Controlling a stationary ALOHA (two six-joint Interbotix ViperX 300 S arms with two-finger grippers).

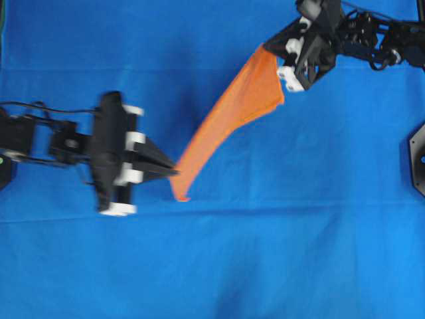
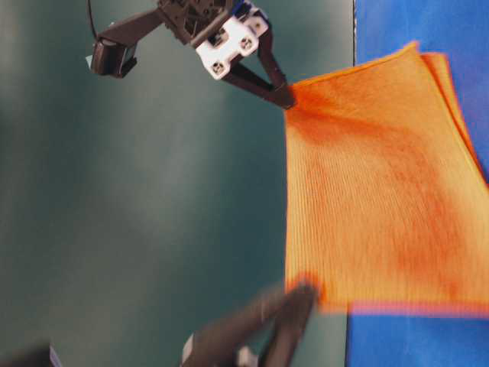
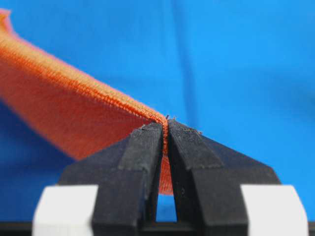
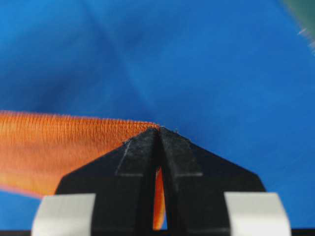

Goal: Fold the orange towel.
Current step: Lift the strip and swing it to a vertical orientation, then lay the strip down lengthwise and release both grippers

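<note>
The left gripper (image 1: 174, 172) is seen with its jaws pressed together on a corner of the orange towel (image 1: 232, 113); in the left wrist view the hemmed edge is pinched in the narrow slit between the two black fingers (image 3: 142, 157), and the cloth runs away from the jaws to the upper left. The right gripper (image 1: 267, 48) is likewise clamped on another corner of the towel: in the right wrist view the jaws are closed to a thin line with orange fabric caught between them, and the cloth stretches off to the left of the jaws.

In the overhead view the towel is held up off the table and strung between the two sets of jaws, hanging as a slanted, narrow band from the right gripper down to the left gripper, with a small tip of cloth drooping just past the left jaws. In the table-level view the towel (image 2: 382, 183) is shown as a broad taut sheet, gripped at one corner by one gripper (image 2: 284, 97) and at the neighbouring corner by the other, blurred gripper (image 2: 306, 294); a second layer of the cloth is visible behind its far edge.

The table is covered by a large blue cloth (image 1: 265, 266), wrinkled in places. A dark green backdrop (image 2: 153, 199) is seen behind the arms in the table-level view.
</note>
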